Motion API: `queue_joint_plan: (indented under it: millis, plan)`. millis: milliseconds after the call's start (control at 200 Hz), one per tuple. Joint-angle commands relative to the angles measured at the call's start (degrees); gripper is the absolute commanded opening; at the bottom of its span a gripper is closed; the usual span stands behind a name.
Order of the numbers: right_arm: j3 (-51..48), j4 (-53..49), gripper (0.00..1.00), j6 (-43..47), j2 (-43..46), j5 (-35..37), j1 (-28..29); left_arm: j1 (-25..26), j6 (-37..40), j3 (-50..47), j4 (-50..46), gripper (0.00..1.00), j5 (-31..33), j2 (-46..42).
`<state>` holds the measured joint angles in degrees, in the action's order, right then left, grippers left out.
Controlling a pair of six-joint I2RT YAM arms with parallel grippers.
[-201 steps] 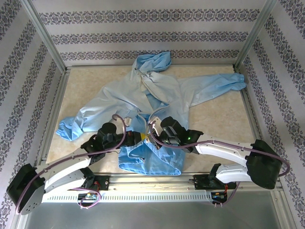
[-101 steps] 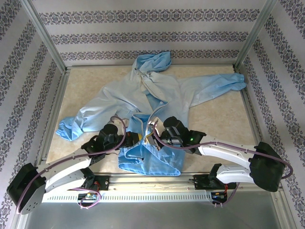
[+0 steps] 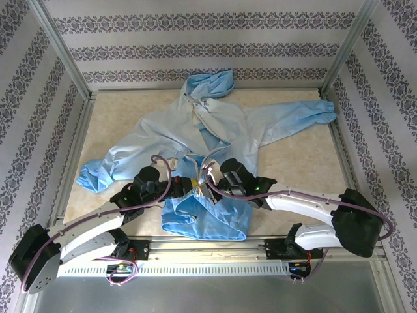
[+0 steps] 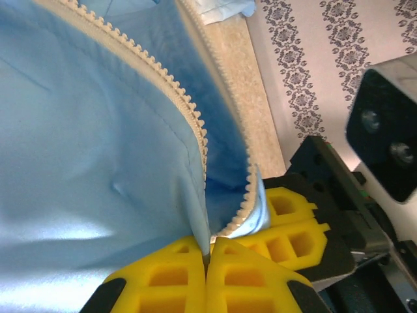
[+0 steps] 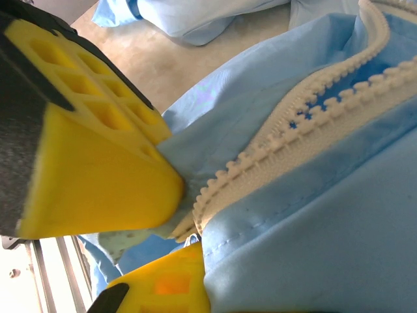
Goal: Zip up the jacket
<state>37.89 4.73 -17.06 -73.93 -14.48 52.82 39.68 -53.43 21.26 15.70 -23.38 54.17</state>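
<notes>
The light-blue hooded jacket (image 3: 228, 124) lies spread on the table, hood at the back and sleeves out to both sides. Its lower front is bunched up between my two grippers near the front edge. My left gripper (image 3: 191, 186) is shut on a thin fabric edge of the jacket (image 4: 98, 163) beside the pale zipper teeth (image 4: 166, 81). The left gripper (image 4: 208, 253) has its yellow pads pressed together. My right gripper (image 3: 207, 188) meets it from the right. The right gripper (image 5: 186, 218) pinches the zipper strip (image 5: 313, 98) at its end, one yellow finger (image 5: 98, 169) in view and one hidden behind the fabric.
The beige table (image 3: 293, 163) is ringed by a metal frame with upright posts (image 3: 62, 49) at the back corners and patterned walls behind. A mounting rail (image 3: 208, 251) runs along the near edge. The right sleeve cuff (image 3: 322, 111) reaches the right frame.
Both grippers keep their hold at the jacket's lower front. The right wrist has shifted slightly, first right and then back left, and the fabric between the grippers has bunched a little more.
</notes>
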Motion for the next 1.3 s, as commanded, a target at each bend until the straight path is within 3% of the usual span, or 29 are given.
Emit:
queue_joint_plan:
  millis: [0,335,739,1124,1294]
  plan:
    - [1.9,1.5,0.00,-1.7,0.0,-0.4,-0.8,0.0,-0.3,-1.0,1.5,0.00,-1.8,-0.3]
    - [0.0,1.9,0.00,-0.8,1.1,-2.7,-1.1,-0.9,-1.0,-2.6,-1.7,0.00,3.2,-4.6]
    - [0.0,3.1,0.00,-1.0,1.2,-3.6,-1.0,-1.3,-2.2,-1.3,4.6,0.00,-0.9,1.1]
    - [3.6,0.9,0.00,-3.1,0.3,-3.5,-2.7,-0.2,-4.1,-2.2,-1.3,0.00,-4.6,-7.2]
    - [4.2,0.4,0.00,-3.4,0.9,-4.7,-3.5,0.2,-3.2,-3.8,-6.8,0.00,-2.4,-15.2]
